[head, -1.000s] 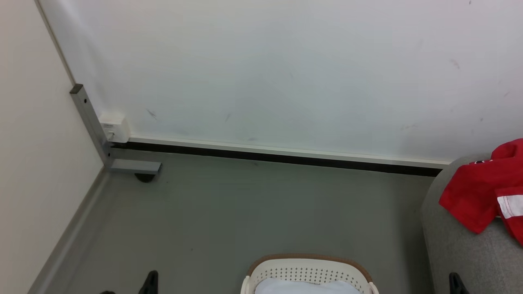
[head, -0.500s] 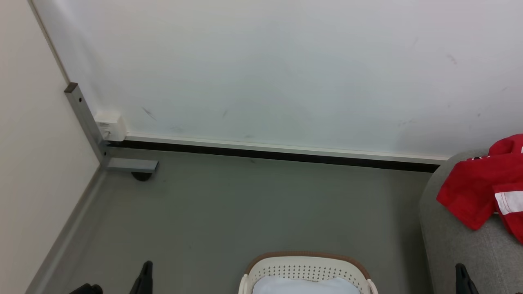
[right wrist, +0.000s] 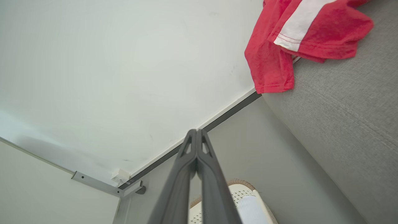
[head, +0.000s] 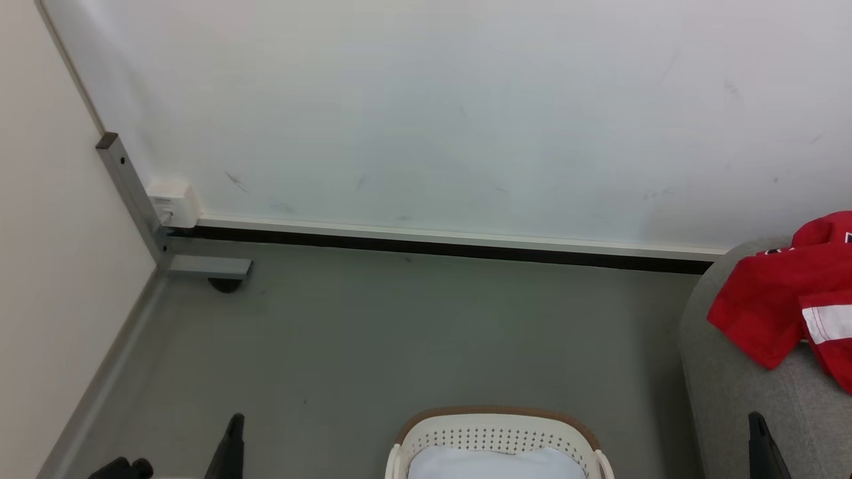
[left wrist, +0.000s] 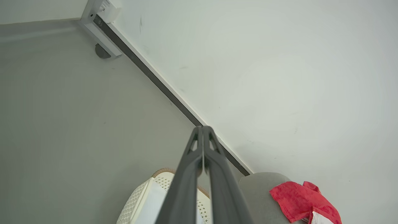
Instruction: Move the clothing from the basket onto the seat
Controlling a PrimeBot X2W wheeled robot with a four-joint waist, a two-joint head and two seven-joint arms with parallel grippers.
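Observation:
The red clothing point(head: 785, 306) with a white stripe lies crumpled on the grey seat point(head: 739, 399) at the right edge; it also shows as clothing point(left wrist: 303, 202) and clothing point(right wrist: 292, 37) in the wrist views. The cream basket point(head: 496, 436) with a brown rim stands on the floor at bottom centre, a pale cloth point(head: 496, 464) inside it. My left gripper point(head: 234, 426) pokes up at lower left, left of the basket, shut and empty point(left wrist: 202, 127). My right gripper point(head: 755, 422) rises at lower right over the seat, shut and empty point(right wrist: 196, 130).
A white wall point(head: 432, 120) with a dark baseboard gap runs across the back. A grey metal post with a foot point(head: 206, 266) and a white box point(head: 172, 203) stand in the left corner. Grey floor point(head: 399, 332) lies between wall, basket and seat.
The whole head view has shifted slightly, so the camera moved. Both gripper tips show a little higher in the picture. The clothing, basket and seat stay as they were.

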